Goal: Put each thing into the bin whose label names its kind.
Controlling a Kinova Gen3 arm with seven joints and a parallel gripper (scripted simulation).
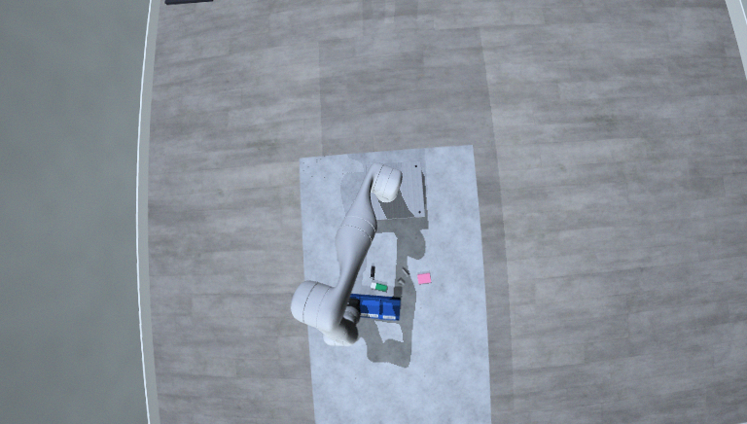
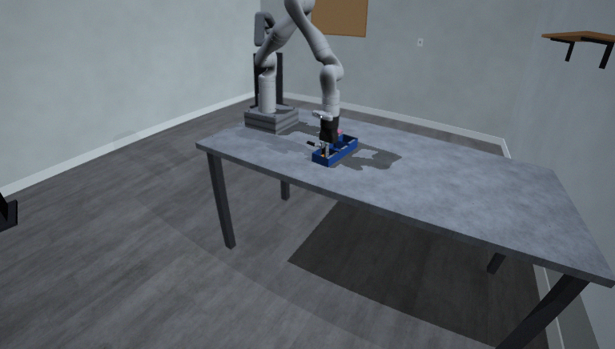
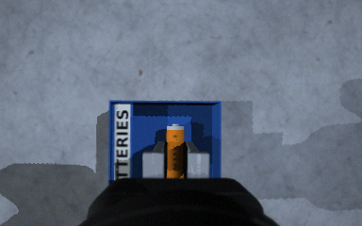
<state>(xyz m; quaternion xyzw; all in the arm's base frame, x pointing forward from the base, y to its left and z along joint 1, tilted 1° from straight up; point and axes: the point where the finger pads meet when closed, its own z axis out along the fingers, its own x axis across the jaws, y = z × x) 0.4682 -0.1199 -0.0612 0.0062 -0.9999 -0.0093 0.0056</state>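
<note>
My gripper [image 3: 174,154] [image 2: 323,148] is shut on an orange battery [image 3: 174,150], held flat between the two grey fingers. It hangs directly over the blue bin [image 3: 207,118] [image 1: 379,305] [image 2: 343,146] whose white label [image 3: 122,141] reads BATTERIES. In the overhead view the arm hides the gripper and the left end of the row of blue bins. A green and white thing [image 1: 378,286], a thin black thing [image 1: 373,271], a small grey thing [image 1: 406,271] and a pink block [image 1: 424,278] lie on the table [image 1: 451,342] beyond the bins.
The arm's base plate [image 1: 409,188] [image 2: 271,118] stands at the table's far end. The table [image 2: 453,191] stretches far to the right of the bins. The table's left end lies a little left of the bin row in the side view.
</note>
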